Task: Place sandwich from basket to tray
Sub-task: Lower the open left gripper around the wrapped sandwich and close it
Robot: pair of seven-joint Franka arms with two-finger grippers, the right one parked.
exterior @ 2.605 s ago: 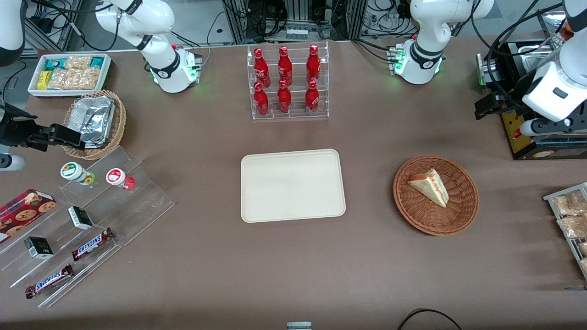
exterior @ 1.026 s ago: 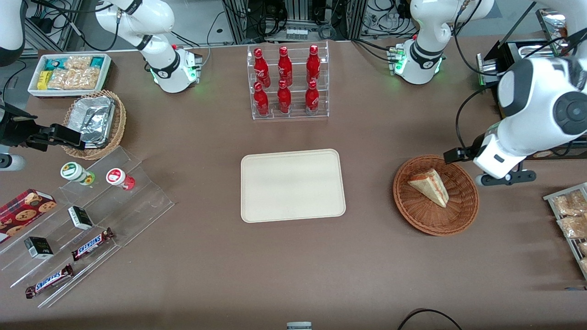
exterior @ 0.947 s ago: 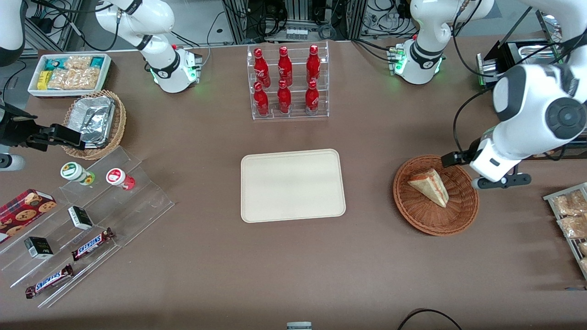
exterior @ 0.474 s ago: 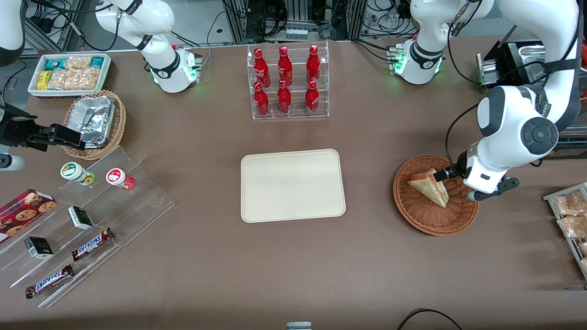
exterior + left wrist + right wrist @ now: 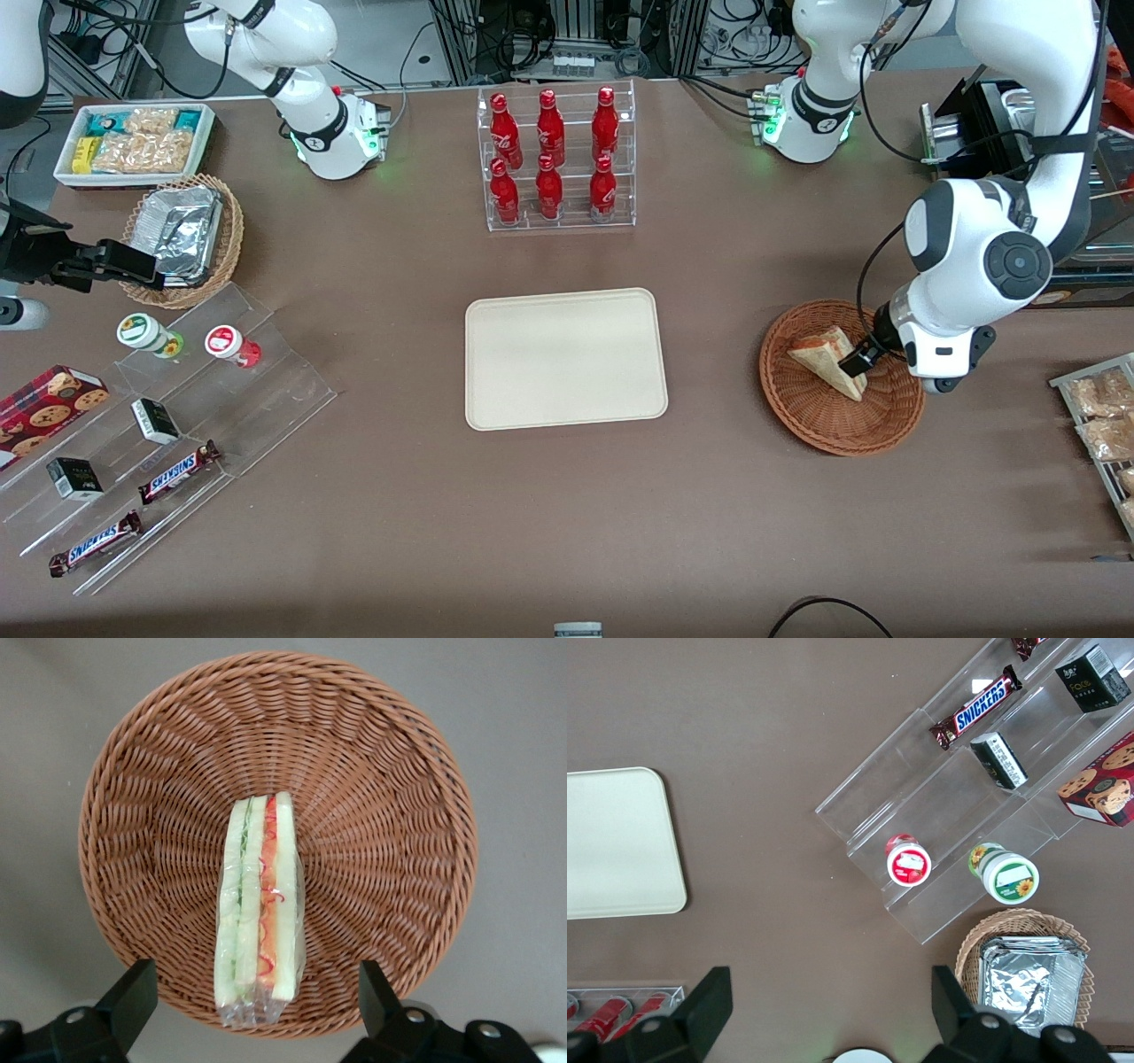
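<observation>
Front view: claw sits well above the basket, at the side of the sandwich toward the working arm's end of the surface. Only one dark finger is visible here; the other is hidden under the white wrist housing, so the finger spacing cannot be read from this view. The finger does not touch the sandwich. The sandwich lies in the basket, long axis diagonal, pale bread face and the narrow tip toward the front camera. The tray lies flat at mid-surface, well apart from the basket, toward the parked arm's end of it. Farther from the camera than the tray stands a clear rack of red bottles. The surface is brown; cables and frames fill the room along its edge farthest from the camera.

Left wrist view: claw is spread wide, one finger to each side of the sandwich, both clear of it with basket weave showing in between. Fingertips reach about the level of the sandwich's near end; their bases are cut off by the frame edge. The sandwich stands on edge in its clear wrap, green and red filling layers facing the camera, long axis running from the basket centre to its rim, between the fingers.

Right wrist view: one whole end of the tray shows; the rest is cut off.
</observation>
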